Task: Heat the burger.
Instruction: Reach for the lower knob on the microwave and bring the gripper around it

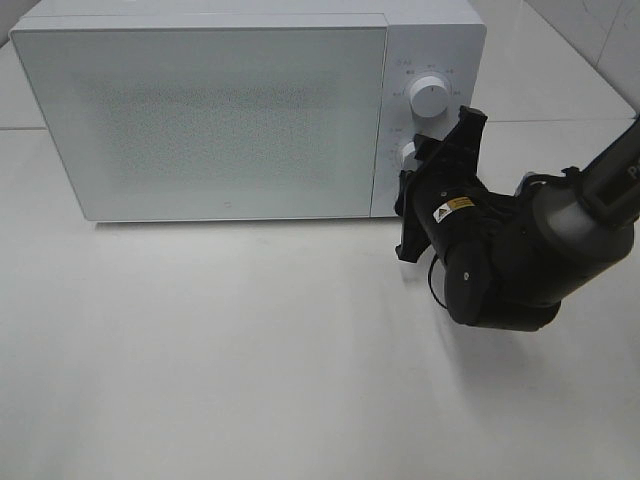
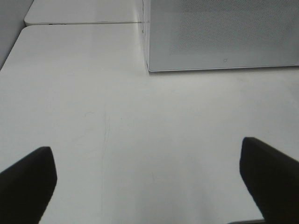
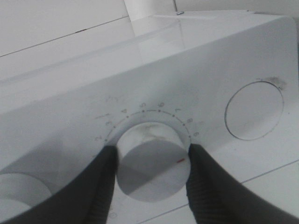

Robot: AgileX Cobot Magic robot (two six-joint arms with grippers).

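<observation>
From the high view, you're at the dial-setting step. The microwave [image 1: 230, 110] stands with its door [image 1: 200, 115] shut, and your right claw [image 1: 418, 165] has reached to the control panel at the lower dial [image 1: 407, 151], beneath the upper dial [image 1: 430, 98]. The burger shows in no view. I'd judge it sits behind that frosted door, but you cannot confirm it.

In the left wrist view, your left claw [image 2: 147, 182] hangs spread to its widest over the bare worktop [image 2: 140, 116]. It holds nothing and touches nothing.

In the right wrist view, the right claw [image 3: 150, 161] is about half closed, one finger pressed to each side of the lower dial [image 3: 152, 161]. Next you'll likely need a steady wrist roll to turn it. Keep the squeeze even so the pads don't slip on the smooth rim.
</observation>
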